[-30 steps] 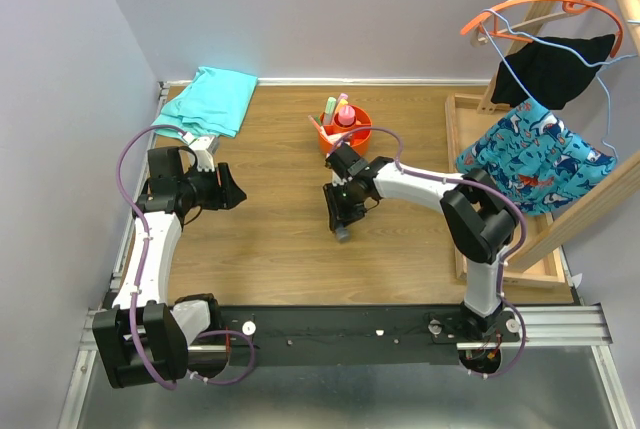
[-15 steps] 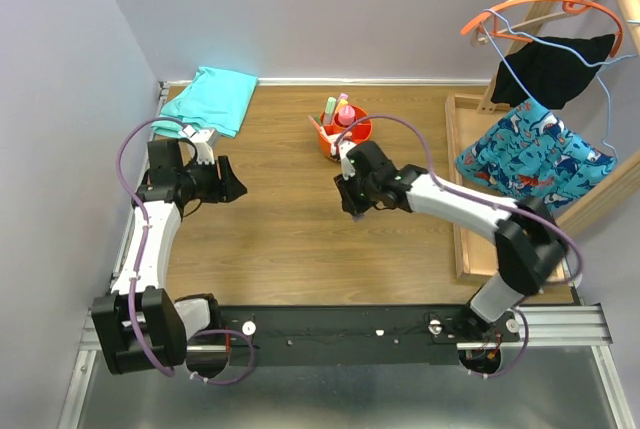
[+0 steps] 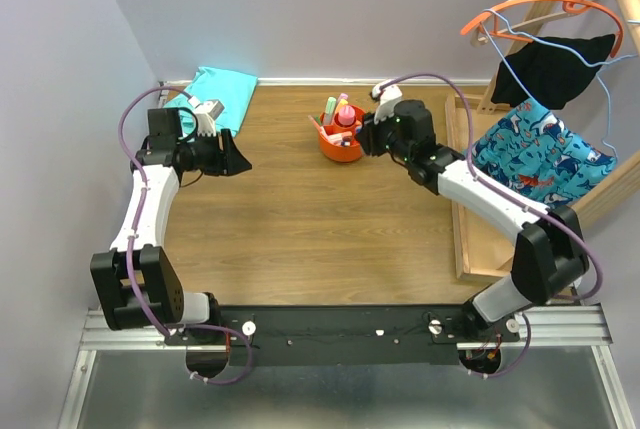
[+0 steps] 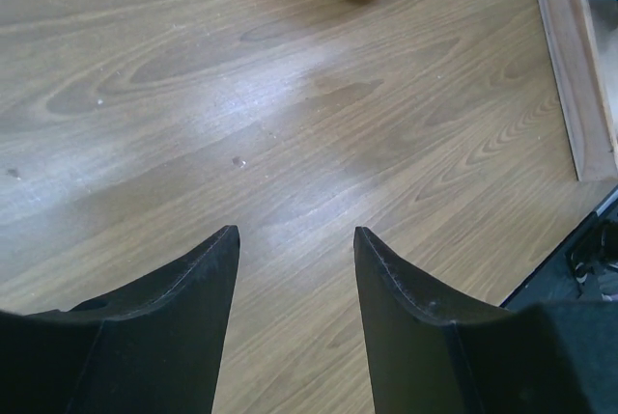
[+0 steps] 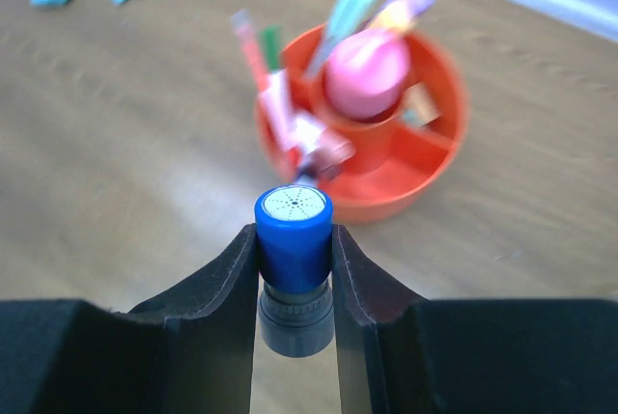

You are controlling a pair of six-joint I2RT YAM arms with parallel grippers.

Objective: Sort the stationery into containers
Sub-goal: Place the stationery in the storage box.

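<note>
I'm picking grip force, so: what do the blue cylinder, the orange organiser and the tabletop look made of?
Cylinder: probably plastic, smooth blue upper part with a pale dotted top, duller grey base; the blur leaves it open. Organiser: moulded plastic, even orange-red colour, slight gloss on the thin walls. Tabletop: wood or wood-look laminate, clear grain lines, satin sheen from soft glare.

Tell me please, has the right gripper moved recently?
Yes. The right gripper, holding the blue cylinder, moved from in front of the orange organiser to its right, toward the back wall.
</note>
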